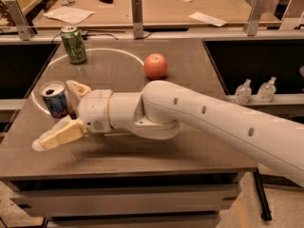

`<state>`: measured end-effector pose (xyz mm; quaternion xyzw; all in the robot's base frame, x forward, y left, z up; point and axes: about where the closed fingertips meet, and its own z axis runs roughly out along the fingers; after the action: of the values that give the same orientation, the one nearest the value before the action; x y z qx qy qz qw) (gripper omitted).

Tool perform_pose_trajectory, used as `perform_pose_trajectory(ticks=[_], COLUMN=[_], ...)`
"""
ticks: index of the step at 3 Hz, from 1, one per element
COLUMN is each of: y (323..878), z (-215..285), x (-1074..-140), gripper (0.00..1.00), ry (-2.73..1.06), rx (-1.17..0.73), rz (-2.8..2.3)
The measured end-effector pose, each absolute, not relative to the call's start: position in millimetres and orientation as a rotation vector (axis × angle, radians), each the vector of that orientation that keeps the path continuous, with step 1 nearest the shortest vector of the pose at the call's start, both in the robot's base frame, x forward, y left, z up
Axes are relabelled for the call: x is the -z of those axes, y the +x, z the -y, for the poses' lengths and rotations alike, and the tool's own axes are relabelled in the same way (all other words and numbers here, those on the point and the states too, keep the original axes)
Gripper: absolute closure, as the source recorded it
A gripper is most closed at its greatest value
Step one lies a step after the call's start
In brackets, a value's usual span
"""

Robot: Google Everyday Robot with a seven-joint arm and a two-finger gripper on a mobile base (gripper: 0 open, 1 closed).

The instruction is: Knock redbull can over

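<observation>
The redbull can (55,99) is blue and silver and stands at the left of the table, its silver top showing. My gripper (61,113) is open, with the can between its two cream fingers. One finger (59,136) lies in front of the can, the other (77,88) sits behind it to the right. The white arm reaches in from the right across the table.
A green can (74,44) stands upright at the back left. A red apple (155,66) sits at the table's middle back. The grey table (190,141) has its left edge close to the redbull can. Two small bottles (255,91) stand on a shelf to the right.
</observation>
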<state>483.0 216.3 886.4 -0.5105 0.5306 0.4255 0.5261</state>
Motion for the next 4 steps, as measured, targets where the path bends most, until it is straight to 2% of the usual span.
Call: perform_pose_trajectory(ticks=[1,4], y=[482.4,485.2], z=[-227.7,-227.4], x=[-884.5,-892.0], gripper=[0.19,0.88], ry=[-1.238,-1.259], rx=[-1.034,-1.0], rz=[-1.257,-1.211])
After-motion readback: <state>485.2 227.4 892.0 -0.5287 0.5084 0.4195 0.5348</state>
